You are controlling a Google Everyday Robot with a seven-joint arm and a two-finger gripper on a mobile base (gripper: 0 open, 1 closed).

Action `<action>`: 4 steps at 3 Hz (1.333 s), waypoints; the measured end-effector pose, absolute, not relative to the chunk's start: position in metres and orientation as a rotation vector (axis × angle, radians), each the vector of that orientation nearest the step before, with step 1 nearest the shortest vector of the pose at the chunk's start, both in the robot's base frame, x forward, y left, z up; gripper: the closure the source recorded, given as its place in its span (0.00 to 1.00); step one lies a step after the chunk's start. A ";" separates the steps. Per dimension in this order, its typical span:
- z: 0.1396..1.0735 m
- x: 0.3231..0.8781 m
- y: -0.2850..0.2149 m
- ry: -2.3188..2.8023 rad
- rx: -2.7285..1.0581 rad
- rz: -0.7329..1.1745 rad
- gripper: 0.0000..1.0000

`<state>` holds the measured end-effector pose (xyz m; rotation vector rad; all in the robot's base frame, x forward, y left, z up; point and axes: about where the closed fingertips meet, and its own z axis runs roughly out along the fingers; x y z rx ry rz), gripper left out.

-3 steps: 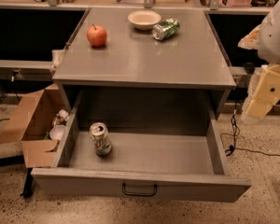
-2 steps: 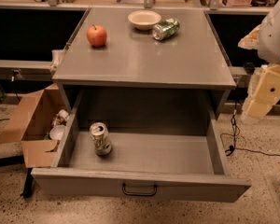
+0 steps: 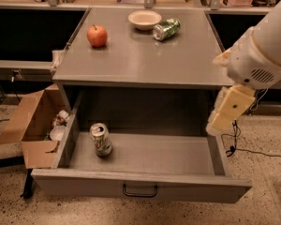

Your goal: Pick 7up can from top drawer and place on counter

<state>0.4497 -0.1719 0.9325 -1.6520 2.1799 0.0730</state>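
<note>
The 7up can (image 3: pixel 100 138) stands upright in the left part of the open top drawer (image 3: pixel 145 156), pale with green patches and a silver top. The drawer is pulled out, with a black wire handle (image 3: pixel 140 190) on its front. The counter (image 3: pixel 140 60) is the grey top above it. My gripper (image 3: pixel 221 121) hangs from the white arm (image 3: pixel 260 55) at the right, cream-coloured, over the drawer's right side wall, far to the right of the can and above it. It holds nothing that I can see.
On the counter are a red apple (image 3: pixel 97 35), a white bowl (image 3: pixel 144 19) and a green dented can (image 3: pixel 166 29) lying on its side. An open cardboard box (image 3: pixel 33 123) with clutter stands on the floor left of the drawer. A black cable (image 3: pixel 253 151) lies on the floor at right.
My arm and gripper have moved left and forward, from beside the cabinet's right edge to over the drawer's right side wall. The can and the counter objects have not moved.
</note>
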 end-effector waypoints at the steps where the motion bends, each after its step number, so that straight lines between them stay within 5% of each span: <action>1: 0.919 0.469 -0.126 2.103 -1.567 0.162 0.00; 3: 0.881 0.504 -0.018 1.952 -1.486 0.411 0.00; 4: 0.882 0.503 -0.018 1.953 -1.488 0.408 0.00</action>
